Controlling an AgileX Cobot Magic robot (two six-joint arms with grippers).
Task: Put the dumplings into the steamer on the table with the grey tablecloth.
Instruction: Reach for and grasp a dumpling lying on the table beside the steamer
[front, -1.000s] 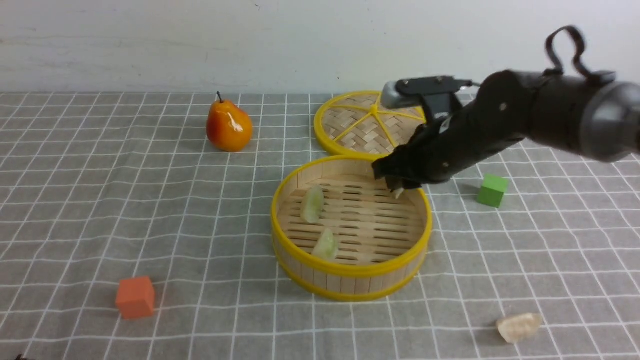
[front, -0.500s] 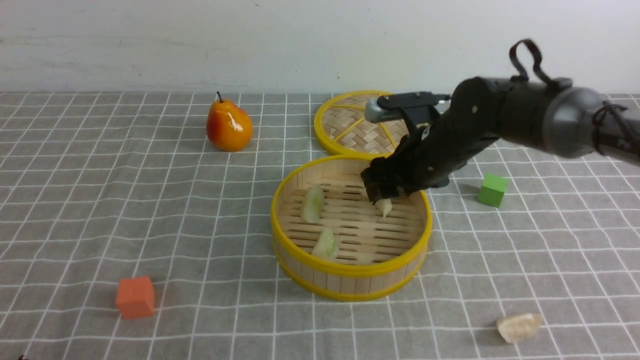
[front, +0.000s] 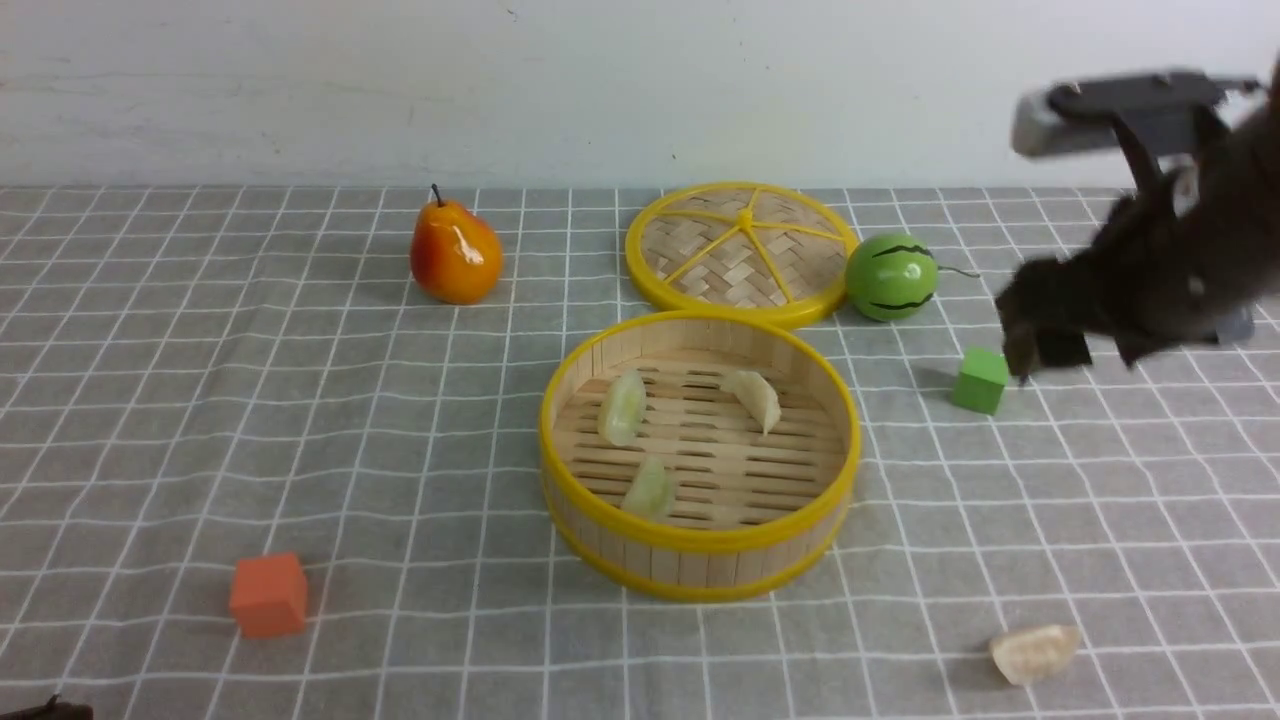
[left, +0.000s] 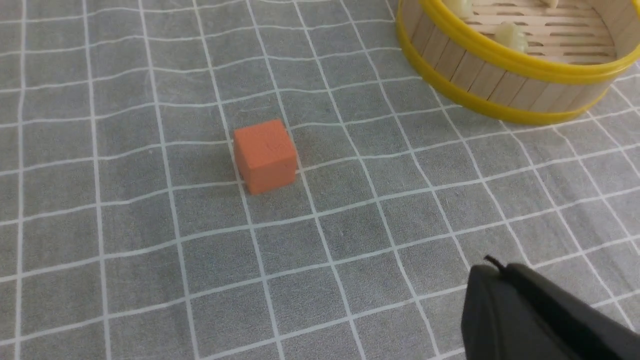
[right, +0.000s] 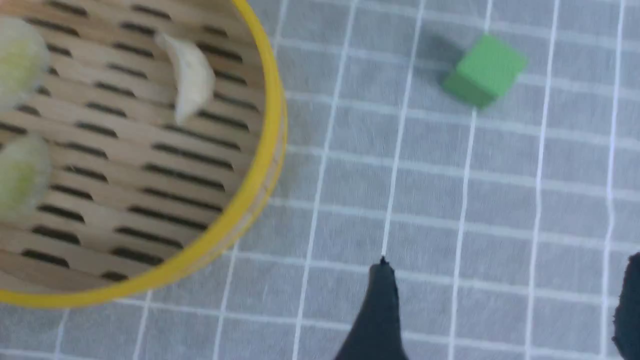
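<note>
The steamer (front: 700, 545) sits at the centre of the front view on the desk (front: 1100, 520), which is covered by the grey tablecloth (front: 300, 420). Three of the dumplings lie on its slatted floor: a pale green dumpling (front: 622, 407) at the upper left, a second green dumpling (front: 650, 488) close to the front wall, and a cream dumpling (front: 757, 398) at the upper right. The last cream dumpling (front: 1035, 652) lies on the cloth at the lower right of the frame, well apart from the steamer. The right arm (front: 1150, 270) is a blurred shape at the right edge, above the green cube (front: 980, 380). The right jaws are spread wide and hold nothing; in the right wrist view their fingertips (right: 380, 310) stand far apart over bare cloth. The left jaws are closed and empty, high over the cloth near the orange cube (left: 265, 155). Behind the steamer lie the woven lid (front: 742, 247), a toy watermelon (front: 890, 277) and a pear (front: 456, 253).
</note>
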